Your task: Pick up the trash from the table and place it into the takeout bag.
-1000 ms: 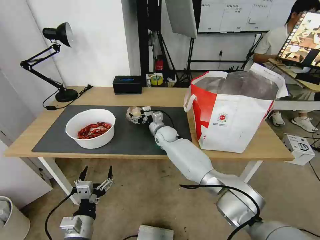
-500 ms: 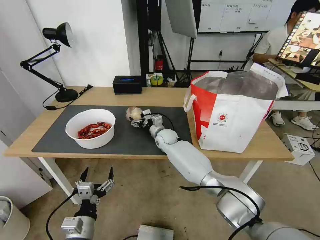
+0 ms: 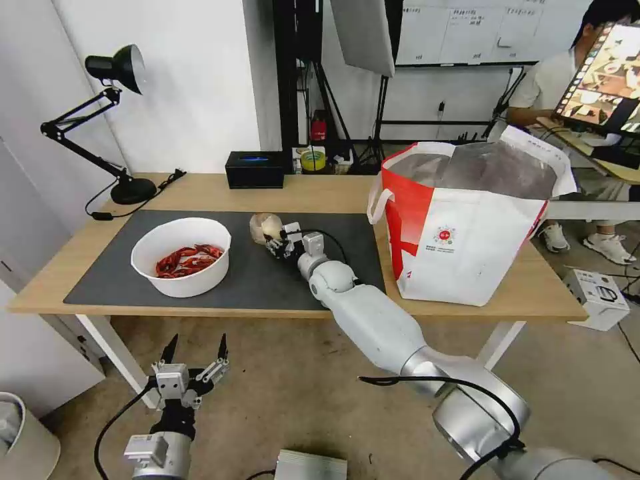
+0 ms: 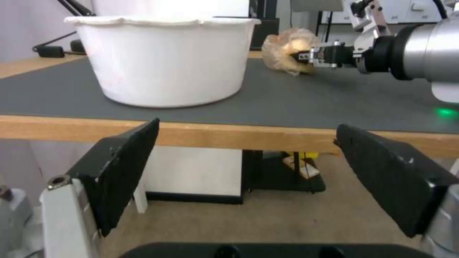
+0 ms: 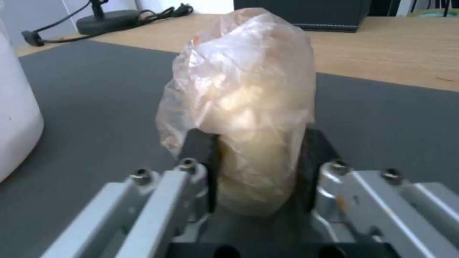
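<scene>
My right gripper [image 3: 279,240] is shut on the beige plastic-wrapped lump [image 3: 263,227] of trash, low over the dark mat [image 3: 247,283] near the table's [image 3: 320,193] middle. The wrist view shows both black fingers [image 5: 200,150] pressed into the lump [image 5: 244,104]. The white bowl of red crayfish shells [image 3: 181,257] stands on the mat to the left. The takeout bag [image 3: 467,233] stands open at the table's right end. My left gripper [image 3: 193,343] hangs open below the table's front edge, facing the bowl [image 4: 167,61] and the lump [image 4: 287,46].
A black tissue box [image 3: 255,169] and a desk lamp [image 3: 123,133] stand along the table's back edge. A white bin [image 3: 20,433] is on the floor at lower left, and a white box [image 3: 600,297] is on the floor to the right.
My right gripper has come down slightly and closed on the lump. The left arm has stayed put.
</scene>
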